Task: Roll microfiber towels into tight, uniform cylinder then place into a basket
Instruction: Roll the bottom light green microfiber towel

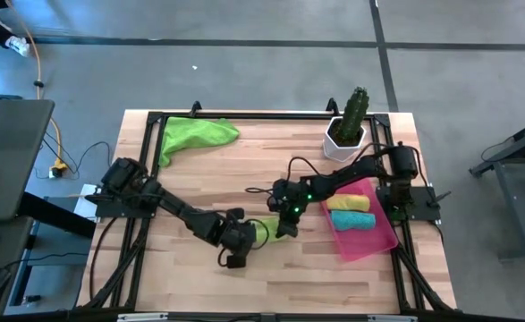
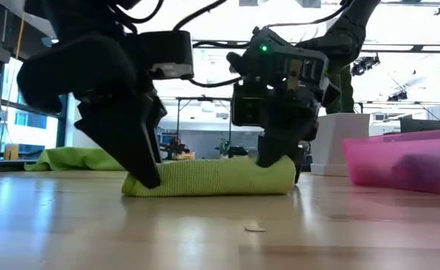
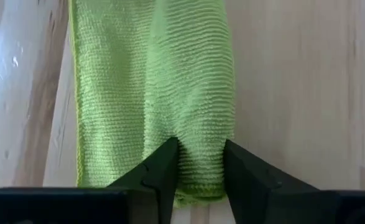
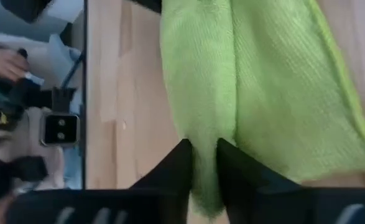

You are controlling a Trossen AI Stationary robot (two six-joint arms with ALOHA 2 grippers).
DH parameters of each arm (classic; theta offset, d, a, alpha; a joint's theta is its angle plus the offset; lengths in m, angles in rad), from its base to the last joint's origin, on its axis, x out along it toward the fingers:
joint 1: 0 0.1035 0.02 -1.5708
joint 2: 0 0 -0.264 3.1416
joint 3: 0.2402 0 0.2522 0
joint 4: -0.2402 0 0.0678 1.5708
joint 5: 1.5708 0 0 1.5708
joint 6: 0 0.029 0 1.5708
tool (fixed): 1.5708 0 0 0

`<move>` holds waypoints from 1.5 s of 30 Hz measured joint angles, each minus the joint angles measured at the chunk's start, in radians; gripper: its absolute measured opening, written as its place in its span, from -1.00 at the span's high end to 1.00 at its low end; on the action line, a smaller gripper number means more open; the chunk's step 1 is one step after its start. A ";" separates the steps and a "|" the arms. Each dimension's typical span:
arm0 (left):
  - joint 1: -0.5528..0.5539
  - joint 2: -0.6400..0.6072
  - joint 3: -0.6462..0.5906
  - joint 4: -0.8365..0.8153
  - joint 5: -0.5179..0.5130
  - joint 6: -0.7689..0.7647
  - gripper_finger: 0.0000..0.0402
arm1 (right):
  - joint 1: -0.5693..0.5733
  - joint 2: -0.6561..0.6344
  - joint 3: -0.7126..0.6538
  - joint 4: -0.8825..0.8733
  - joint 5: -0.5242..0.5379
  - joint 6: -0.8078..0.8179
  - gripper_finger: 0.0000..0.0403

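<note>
A lime green towel [image 1: 267,229], folded into a long narrow roll [image 2: 212,178], lies flat on the wooden table near its middle. My left gripper [image 1: 247,236] is at the roll's left end [image 3: 201,186], closing on it but not yet shut. My right gripper [image 1: 286,220] is at the right end, shut on the cloth [image 4: 204,124]. The pink basket [image 1: 374,243] stands at the right with a yellow roll [image 1: 350,203] and a teal roll [image 1: 352,220] in it. A second lime towel [image 1: 196,136] lies loose at the far left. My left gripper is closing on the raised rolled ridge of the towel [image 3: 201,158] between its two fingers [image 3: 163,171], close to the left end. The fingers slant down from the table's left and point along the roll. The towel rests on the table. My right gripper has a fold of the towel's right end [image 4: 204,163] between its two fingers [image 4: 177,168], coming down at a slant from the right and pointing along the roll. How many layers it has does not show. The towel lies on the table [image 2: 279,180].
A white pot with a green cactus [image 1: 347,128] stands at the far right, behind the basket. A black frame [image 1: 244,116] runs along the table's far edge. Bare wood [image 1: 316,277] lies in front of the roll.
</note>
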 joint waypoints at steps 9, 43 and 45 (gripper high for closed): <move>0.069 -0.002 0.000 -0.015 0.150 -0.095 0.80 | 0.046 -0.177 -0.002 -0.123 0.067 -0.494 0.28; 0.190 0.005 -0.003 0.001 0.500 -0.113 0.87 | 0.278 -0.046 0.004 -0.033 0.769 -0.643 0.00; 0.192 0.005 -0.003 0.003 0.521 -0.113 0.87 | 0.263 -0.043 0.005 -0.035 0.728 -0.597 -0.06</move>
